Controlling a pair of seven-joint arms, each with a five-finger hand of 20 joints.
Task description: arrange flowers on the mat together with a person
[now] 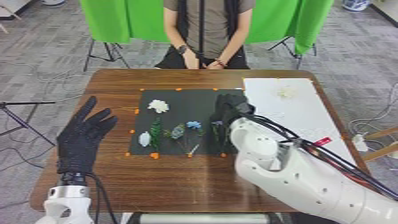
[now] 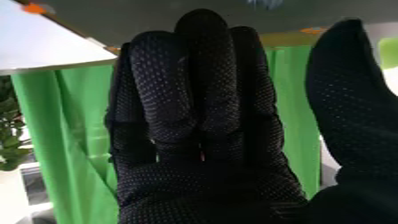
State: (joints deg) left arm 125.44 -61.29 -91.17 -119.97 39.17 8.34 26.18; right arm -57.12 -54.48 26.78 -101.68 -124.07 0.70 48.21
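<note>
From my station I record the left hand [image 1: 83, 142] over the left side of the bench [image 1: 133, 180]. Its fingers are relaxed and parted; they hold nothing. The flowers nearest it lie just beyond its fingertips, to the right, on the dark mat [image 1: 200, 96]: a slim white bloom [image 1: 145, 139] low down, a full, ruffled white bloom [image 1: 158, 105] farther up, and a narrow green sprig [image 1: 155, 131] below that.

Next along I note a mottled grey-blue head [image 1: 178, 132] and a bright blue bloom [image 1: 195, 125], both on thin stems, well apart from the left fingers and nearer the right. A purplish flower [image 1: 218, 128] lies beside the right hand [image 1: 233, 106], which is over the mat's right side. In the right wrist view I find its fingers [image 2: 164, 80] bent and close together, the thumb [image 2: 351, 90] standing wide of them; I see nothing in their hold. To its right, a pale cream bloom [image 1: 286, 92] lies on the white sheet [image 1: 293, 115], apart from the fingers.
</note>
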